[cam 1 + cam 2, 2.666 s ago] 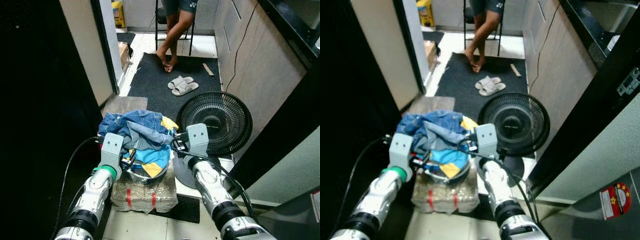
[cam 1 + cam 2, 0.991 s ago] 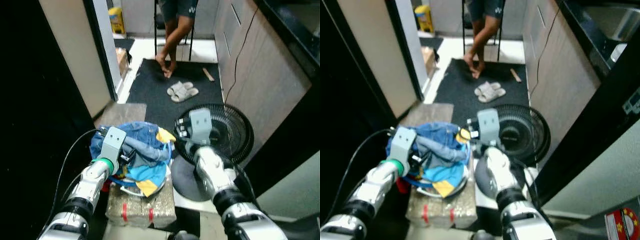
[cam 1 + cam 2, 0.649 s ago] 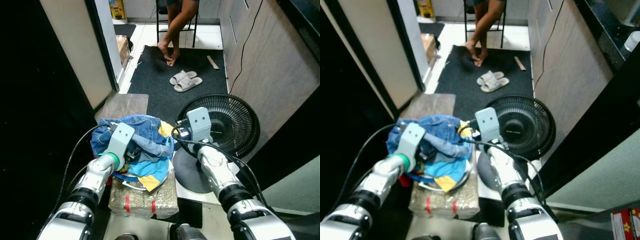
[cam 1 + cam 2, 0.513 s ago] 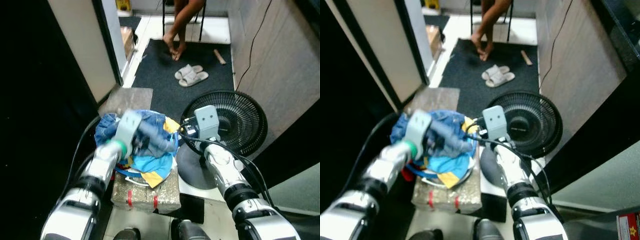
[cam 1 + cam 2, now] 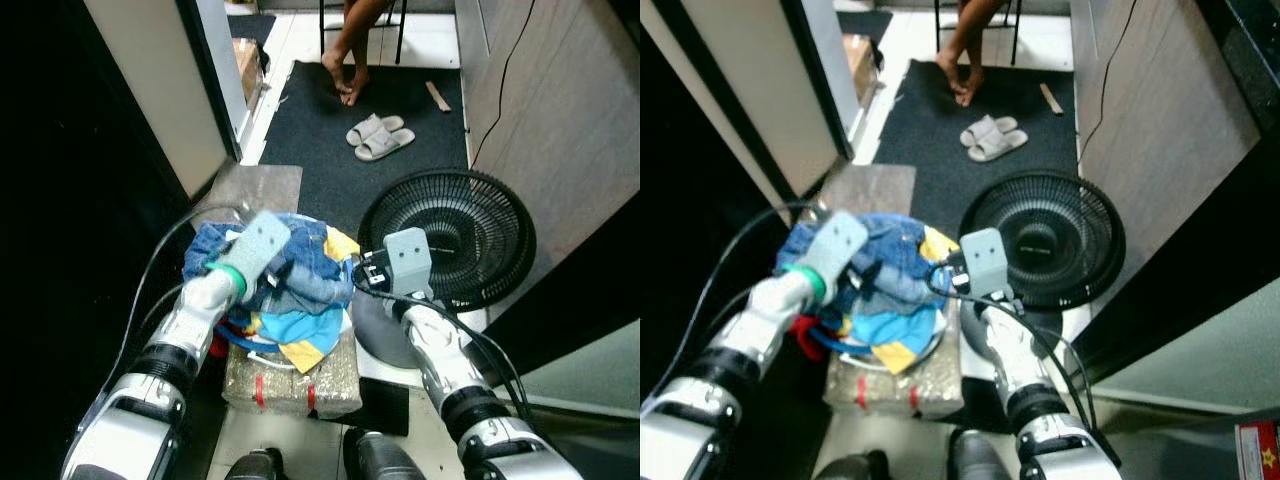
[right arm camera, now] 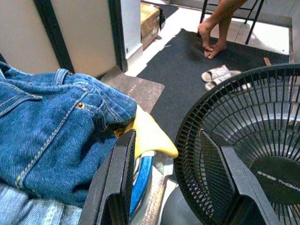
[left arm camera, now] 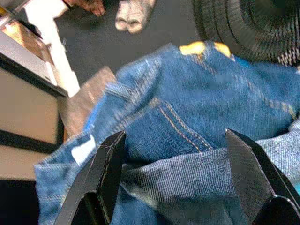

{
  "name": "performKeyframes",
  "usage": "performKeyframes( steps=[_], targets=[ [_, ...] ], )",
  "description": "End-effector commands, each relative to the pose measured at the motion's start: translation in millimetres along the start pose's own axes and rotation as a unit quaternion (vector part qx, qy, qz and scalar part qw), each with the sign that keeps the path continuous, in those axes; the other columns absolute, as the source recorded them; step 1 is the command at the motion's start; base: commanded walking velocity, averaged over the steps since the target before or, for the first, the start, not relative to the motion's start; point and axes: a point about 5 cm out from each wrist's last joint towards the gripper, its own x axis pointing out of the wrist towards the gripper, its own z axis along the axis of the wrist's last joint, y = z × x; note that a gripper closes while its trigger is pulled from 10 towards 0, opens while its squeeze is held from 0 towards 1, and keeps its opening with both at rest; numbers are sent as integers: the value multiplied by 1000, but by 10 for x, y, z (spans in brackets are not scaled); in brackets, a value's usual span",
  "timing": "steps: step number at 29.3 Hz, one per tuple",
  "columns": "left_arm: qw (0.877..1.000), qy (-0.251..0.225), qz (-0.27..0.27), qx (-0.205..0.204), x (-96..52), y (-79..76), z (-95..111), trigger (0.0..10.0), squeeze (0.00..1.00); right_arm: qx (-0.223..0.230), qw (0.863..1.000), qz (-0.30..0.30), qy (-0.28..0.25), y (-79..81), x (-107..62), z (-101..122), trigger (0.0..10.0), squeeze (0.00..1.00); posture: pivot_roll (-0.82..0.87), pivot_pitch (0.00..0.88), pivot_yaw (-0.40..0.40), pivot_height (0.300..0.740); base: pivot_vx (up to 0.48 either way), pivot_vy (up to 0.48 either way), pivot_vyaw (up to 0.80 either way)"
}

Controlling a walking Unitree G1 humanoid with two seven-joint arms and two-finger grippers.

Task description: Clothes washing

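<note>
Right wrist view shows right claw [image 6: 168, 183] spread beside the fan [image 6: 243, 140]; left claw [image 7: 183, 183] spread over jeans [image 7: 187, 117]

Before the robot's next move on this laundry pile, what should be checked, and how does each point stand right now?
1. Left gripper open over the denim: ok.
2. Right gripper open, holding nothing: ok.
3. Right gripper clear of the fan: not ok, the grille is right beside it.
4. Basin under the clothes pile sits level: cannot tell, mostly covered.
5. Person away from the arms: ok, seated across the dark mat.
</note>
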Motion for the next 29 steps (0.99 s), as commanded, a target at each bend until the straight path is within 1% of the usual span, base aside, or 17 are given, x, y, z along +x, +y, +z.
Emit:
performKeyframes(
  steps=[1, 7, 8, 9, 10, 11, 12, 14, 15, 18, 19, 20, 21, 22, 24, 25, 29],
  targets=[
    [1000, 26, -12, -1, -37, -59, -126, 10000, 0, 4, 1000, 3, 13, 29, -60, -87, 10000, 0, 46, 198, 117, 740, 0, 0, 0],
    [1000, 25, -11, 6, -12, -111, -138, 10000, 0, 3, 1000, 2, 13, 24, -73, -89, 10000, 0, 41, 202, 118, 740, 0, 0, 0],
    [999, 26, -28, 35, -12, -181, -165, 10000, 0, 4, 1000, 1, 13, 28, -74, -89, 10000, 0, 40, 203, 119, 740, 0, 0, 0],
    [999, 26, -28, 35, -12, -181, -165, 10000, 0, 4, 1000, 1, 13, 28, -74, -89, 10000, 0, 40, 203, 119, 740, 0, 0, 0],
    [996, 34, -52, 56, -36, -274, -236, 10000, 0, 4, 1000, 1, 12, 34, -77, -90, 10000, 0, 36, 206, 125, 740, 0, 0, 0],
    [994, 47, -69, 65, -70, -355, -322, 10000, 0, 5, 1000, 0, 12, 37, -82, -91, 10000, 0, 33, 208, 127, 740, 0, 0, 0],
    [994, 47, -69, 65, -70, -355, -322, 10000, 0, 5, 1000, 0, 12, 37, -82, -91, 10000, 0, 33, 208, 127, 740, 0, 0, 0],
    [994, 72, -76, 43, -146, -433, -469, 10000, 0, 7, 1000, -3, 13, 29, -101, -103, 10000, 0, 34, 213, 125, 740, 0, 0, 0],
    [994, 72, -76, 43, -146, -433, -469, 10000, 0, 7, 1000, -3, 13, 29, -101, -103, 10000, 0, 34, 213, 125, 740, 0, 0, 0],
    [995, 76, -63, 12, -190, -419, -513, 10000, 0, 6, 1000, -3, 15, 16, -116, -117, 10000, 0, 36, 213, 122, 740, 0, 0, 0],
    [996, 75, -58, 5, -195, -404, -509, 5529, 0, 6, 1000, -3, 15, 11, -116, -117, 10000, 0, 37, 214, 120, 740, 0, 0, 0],
    [996, 74, -54, 0, -197, -395, -506, 5529, 0, 6, 1000, -3, 16, 8, -116, -116, 10000, 0, 37, 214, 120, 740, 0, 0, 0],
    [996, 74, -53, -2, -198, -391, -504, 4667, 0, 5, 1000, -3, 16, 7, -115, -115, 10000, 0, 37, 214, 120, 740, 0, 0, 0],
    [996, 74, -51, -1, -201, -388, -511, 784, 0, 6, 1000, -3, 15, 5, -109, -109, 10000, 0, 40, 213, 118, 740, 0, 0, 0],
    [996, 75, -50, 0, -203, -388, -518, 784, 0, 6, 1000, -3, 15, 4, -105, -105, 10000, 0, 40, 213, 118, 740, 0, 0, 0],
    [996, 75, -50, 0, -212, -391, -531, 0, 0, 6, 1000, -3, 15, 7, -100, -100, 10000, 0, 39, 210, 120, 740, 0, 0, 0],
    [996, 73, -47, -5, -235, -392, -554, 0, 0, 7, 1000, -3, 13, 14, -92, -90, 10000, 0, 39, 210, 120, 740, 0, 0, 0]
  ],
)
